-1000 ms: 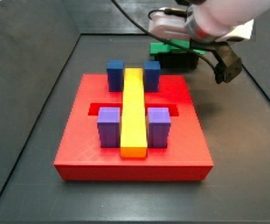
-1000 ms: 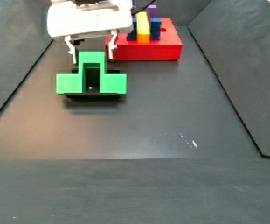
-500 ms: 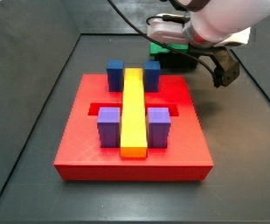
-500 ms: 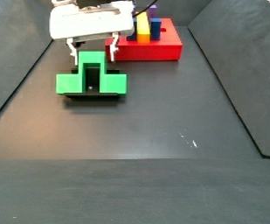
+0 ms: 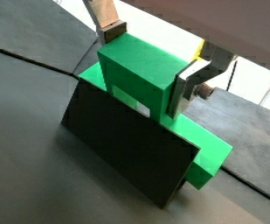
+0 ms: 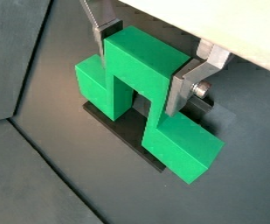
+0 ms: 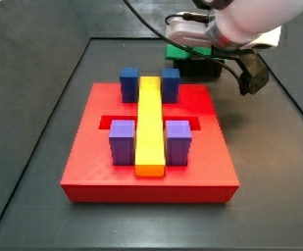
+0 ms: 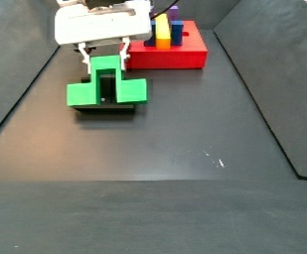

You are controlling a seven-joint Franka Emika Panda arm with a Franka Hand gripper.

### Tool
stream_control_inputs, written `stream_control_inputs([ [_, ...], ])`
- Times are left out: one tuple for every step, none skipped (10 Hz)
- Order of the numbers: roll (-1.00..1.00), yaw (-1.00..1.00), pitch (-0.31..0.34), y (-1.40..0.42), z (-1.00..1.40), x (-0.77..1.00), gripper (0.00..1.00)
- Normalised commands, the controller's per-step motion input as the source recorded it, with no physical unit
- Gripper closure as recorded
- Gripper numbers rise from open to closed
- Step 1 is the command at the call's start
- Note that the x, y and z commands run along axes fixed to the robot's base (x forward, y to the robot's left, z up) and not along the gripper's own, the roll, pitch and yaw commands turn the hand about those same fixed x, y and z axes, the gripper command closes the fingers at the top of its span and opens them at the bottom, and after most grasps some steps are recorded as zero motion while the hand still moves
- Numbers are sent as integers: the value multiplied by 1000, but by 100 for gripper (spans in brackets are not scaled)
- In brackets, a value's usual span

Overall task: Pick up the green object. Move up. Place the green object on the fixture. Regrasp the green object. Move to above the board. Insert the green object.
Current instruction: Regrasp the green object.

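The green object rests on the dark fixture on the floor, its raised centre up and a lobe hanging off each side. In both wrist views my gripper straddles that raised centre, and each silver finger presses flat against a side face. It is shut on the green object. The fixture's dark plate stands under the piece. In a side view the gripper hangs behind the red board, hiding most of the green object.
The board carries a long yellow bar, two blue blocks at the far end and two purple blocks near the front. Dark walls slope up on both sides of the black floor.
The green object has shifted slightly on the fixture between the fingers. The gripper stays over it at nearly the same spot.
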Motion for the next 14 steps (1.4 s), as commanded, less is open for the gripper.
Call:
stream_control_inputs([
  [0,0,0,0,0,0,100],
  [0,0,0,0,0,0,100],
  [0,0,0,0,0,0,100],
  [0,0,0,0,0,0,100],
  [0,0,0,0,0,0,100],
  [0,0,0,0,0,0,100],
  [0,0,0,0,0,0,100],
  [0,0,0,0,0,0,100],
  [0,0,0,0,0,0,100],
  [0,0,0,0,0,0,100],
  [0,0,0,0,0,0,100],
  [0,0,0,0,0,0,100],
  [0,0,0,0,0,0,100],
  [0,0,0,0,0,0,100],
])
